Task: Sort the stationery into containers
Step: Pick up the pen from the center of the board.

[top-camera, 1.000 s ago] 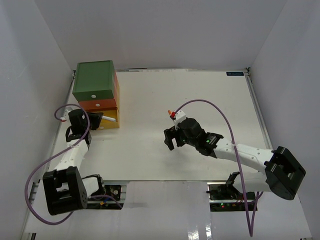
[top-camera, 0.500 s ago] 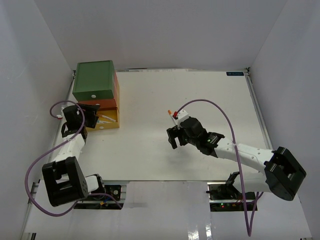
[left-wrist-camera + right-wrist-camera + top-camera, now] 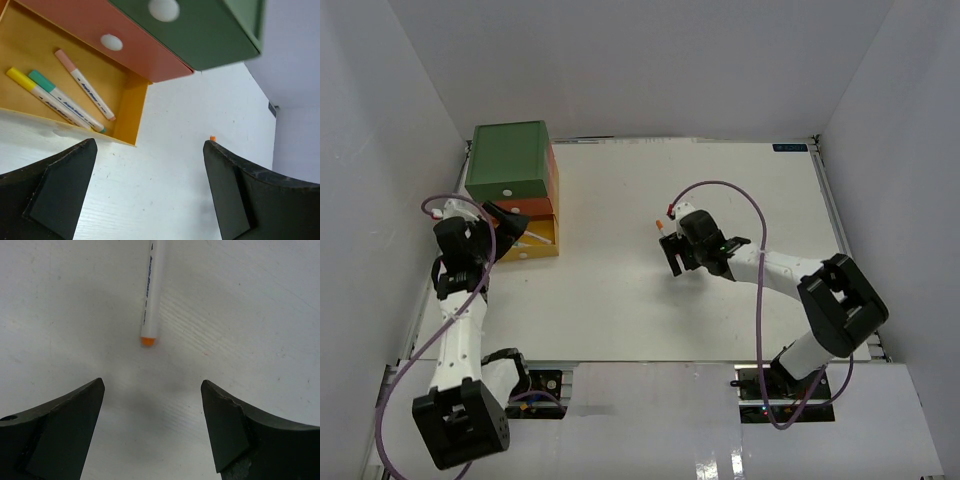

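The containers stand stacked at the back left: green drawer [image 3: 507,160] on top, orange-red drawer [image 3: 515,209] in the middle, and yellow drawer [image 3: 542,242] at the bottom, pulled out. In the yellow drawer [image 3: 131,107] lie three pens: pink-capped [image 3: 82,85], green-capped [image 3: 62,97] and yellow-capped [image 3: 37,90]. My left gripper [image 3: 505,222] [image 3: 150,150] hangs open and empty in front of that drawer. An orange-tipped white pen [image 3: 150,295] [image 3: 660,226] lies on the table mid-field. My right gripper [image 3: 672,258] [image 3: 152,387] is open just short of its orange end, not touching it.
The green drawer's white knob [image 3: 163,9] and the orange-red drawer's knob [image 3: 111,42] face the left gripper, and both drawers are shut. White walls close in the table on the left, back and right. The orange pen shows as a speck [image 3: 212,138] in the left wrist view.
The left gripper has opened, letting go of a pen at the yellow drawer, and drawn back. The right arm has swung toward the orange-tipped pen.
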Robot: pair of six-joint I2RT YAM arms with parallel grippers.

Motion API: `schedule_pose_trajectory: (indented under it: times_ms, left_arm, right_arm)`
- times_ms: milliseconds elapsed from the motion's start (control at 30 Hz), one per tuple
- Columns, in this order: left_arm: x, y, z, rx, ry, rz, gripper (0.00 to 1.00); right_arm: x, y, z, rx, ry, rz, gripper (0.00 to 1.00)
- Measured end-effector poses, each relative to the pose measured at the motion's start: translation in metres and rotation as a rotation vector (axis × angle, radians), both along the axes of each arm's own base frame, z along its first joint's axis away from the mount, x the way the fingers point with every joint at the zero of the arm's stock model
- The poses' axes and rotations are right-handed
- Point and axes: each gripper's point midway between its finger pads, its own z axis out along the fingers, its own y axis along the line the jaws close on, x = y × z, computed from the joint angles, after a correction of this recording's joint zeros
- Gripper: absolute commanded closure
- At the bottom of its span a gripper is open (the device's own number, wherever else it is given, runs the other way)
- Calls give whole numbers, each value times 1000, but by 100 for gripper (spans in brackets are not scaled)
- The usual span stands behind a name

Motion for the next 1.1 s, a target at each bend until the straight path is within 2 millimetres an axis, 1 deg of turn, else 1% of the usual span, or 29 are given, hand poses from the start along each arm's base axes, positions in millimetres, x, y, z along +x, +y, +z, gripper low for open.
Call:
schedule_pose_trajectory:
  times_ms: [67, 133, 200, 300, 333, 367, 400, 467, 500, 533, 567, 600, 633, 667, 733, 833, 900, 1000, 1100]
  left_arm:
    - [-10, -6, 8, 46, -42, -35, 2]
    - [-20, -15, 9, 87, -66, -83, 2]
    - [-26, -26, 3, 113, -64, -134, 2]
    - [-34, -38, -18, 125, -16, -192, 2]
    - [-37, -40, -24, 126, 2, -203, 2]
    - [-39, -42, -28, 127, 18, -211, 2]
    - [-40, -42, -30, 128, 27, -216, 2]
    - [-41, -43, -31, 133, 28, -221, 2]
    - [-41, -43, -31, 135, 27, -222, 2]
    - [-41, -43, -31, 135, 27, -224, 2]
    - [-41, -43, -31, 135, 27, -226, 2]
    - [-41, -45, -30, 132, 23, -231, 2]
    - [-41, -46, -29, 128, 18, -237, 2]
    - [-40, -49, -28, 121, 8, -249, 2]
    - [-41, -54, -28, 105, 0, -269, 2]
    - [-46, -64, -31, 56, 6, -304, 2]
    - [-49, -71, -33, 18, 13, -321, 2]
    - [-53, -86, -34, -47, 29, -347, 2]
    - [-59, -115, -32, -105, 43, -409, 2]
  right_arm:
    - [9, 5, -7, -18, 17, 4, 19]
    - [18, 11, -12, -33, 32, 13, 23]
    - [26, 16, -17, -43, 44, 16, 24]
    - [37, 25, -25, -56, 58, 23, 30]
    - [40, 27, -27, -60, 63, 24, 34]
    - [43, 28, -30, -64, 68, 23, 37]
    - [45, 30, -33, -69, 76, 26, 38]
    - [49, 34, -33, -63, 77, 27, 46]
    - [50, 37, -34, -58, 83, 30, 48]
    - [50, 38, -34, -57, 84, 32, 56]
    - [50, 39, -34, -55, 86, 35, 60]
    - [50, 39, -34, -51, 90, 35, 66]
    - [49, 40, -35, -49, 92, 37, 77]
    - [49, 40, -35, -45, 95, 40, 82]
    - [48, 41, -35, -39, 100, 43, 89]
    - [45, 43, -35, -22, 100, 44, 89]
    - [40, 42, -34, -7, 100, 46, 89]
    - [18, 42, -33, 14, 124, 63, 89]
    - [-10, 49, -29, 44, 152, 100, 89]
